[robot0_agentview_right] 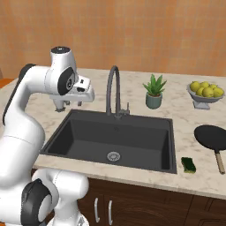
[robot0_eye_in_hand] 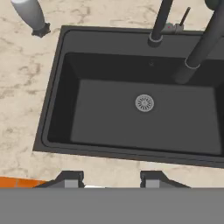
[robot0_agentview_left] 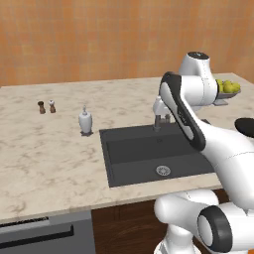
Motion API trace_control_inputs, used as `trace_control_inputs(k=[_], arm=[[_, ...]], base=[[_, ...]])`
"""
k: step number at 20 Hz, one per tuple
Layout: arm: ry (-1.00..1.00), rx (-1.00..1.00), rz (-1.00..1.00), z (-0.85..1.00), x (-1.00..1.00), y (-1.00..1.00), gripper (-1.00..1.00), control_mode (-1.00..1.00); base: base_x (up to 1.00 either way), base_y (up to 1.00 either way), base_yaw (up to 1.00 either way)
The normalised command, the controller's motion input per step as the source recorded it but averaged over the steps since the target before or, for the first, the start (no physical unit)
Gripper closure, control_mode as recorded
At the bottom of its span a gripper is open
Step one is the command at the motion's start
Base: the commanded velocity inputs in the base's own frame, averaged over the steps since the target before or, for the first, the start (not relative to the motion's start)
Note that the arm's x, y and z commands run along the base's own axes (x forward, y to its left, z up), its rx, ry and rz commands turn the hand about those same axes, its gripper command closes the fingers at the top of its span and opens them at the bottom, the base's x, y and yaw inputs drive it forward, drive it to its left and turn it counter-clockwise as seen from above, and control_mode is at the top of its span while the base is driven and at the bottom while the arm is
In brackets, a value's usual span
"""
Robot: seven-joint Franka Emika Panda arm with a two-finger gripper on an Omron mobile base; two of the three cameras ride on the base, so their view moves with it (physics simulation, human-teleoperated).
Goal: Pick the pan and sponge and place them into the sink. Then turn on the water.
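The small black pan (robot0_agentview_right: pixel 212 136) lies on the counter right of the sink (robot0_agentview_right: pixel 165 145), its wooden handle (robot0_agentview_right: pixel 219 161) pointing toward the front edge. A green sponge (robot0_agentview_right: pixel 190 164) sits beside that handle, at the sink's front right corner. The dark basin (robot0_eye_in_hand: pixel 57 109) holds nothing but its round drain (robot0_eye_in_hand: pixel 144 103). The gooseneck faucet (robot0_agentview_right: pixel 113 90) stands at its back edge. My gripper (robot0_agentview_right: pixel 62 106) hangs above the sink's front edge, far from the pan and sponge. It is open (robot0_eye_in_hand: pixel 113 180) with nothing between its fingers.
A white soap dispenser (robot0_agentview_left: pixel 85 121) stands left of the sink, with two small shakers (robot0_agentview_left: pixel 46 106) farther left. A potted plant (robot0_agentview_right: pixel 154 92) and a bowl of lemons (robot0_agentview_right: pixel 205 92) sit behind the pan. The orange wall runs along the back.
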Motion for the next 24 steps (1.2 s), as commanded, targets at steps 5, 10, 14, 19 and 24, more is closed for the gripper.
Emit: trace_control_inputs(k=[5, 10, 14, 19, 24], arm=[[-0.02, 0.01, 0.00, 0.00, -0.23, -0.44, -1.00, -1.00], [-0.04, 0.07, -0.01, -0.01, -0.43, -0.93, -1.00, -1.00], [0.00, 0.06, -0.04, -0.12, -0.34, -1.00, -1.00, -1.00], [0.00, 0.01, -0.05, -0.28, -0.24, -0.98, -1.00, -1.00], [0.00, 0.00, -0.04, -0.28, -0.11, -0.96, -1.00, -1.00]], base=[[0.00, 0.00, 0.00], [0.00, 0.00, 0.00], [0.00, 0.00, 0.00], [0.00, 0.00, 0.00], [0.00, 0.00, 0.00]])
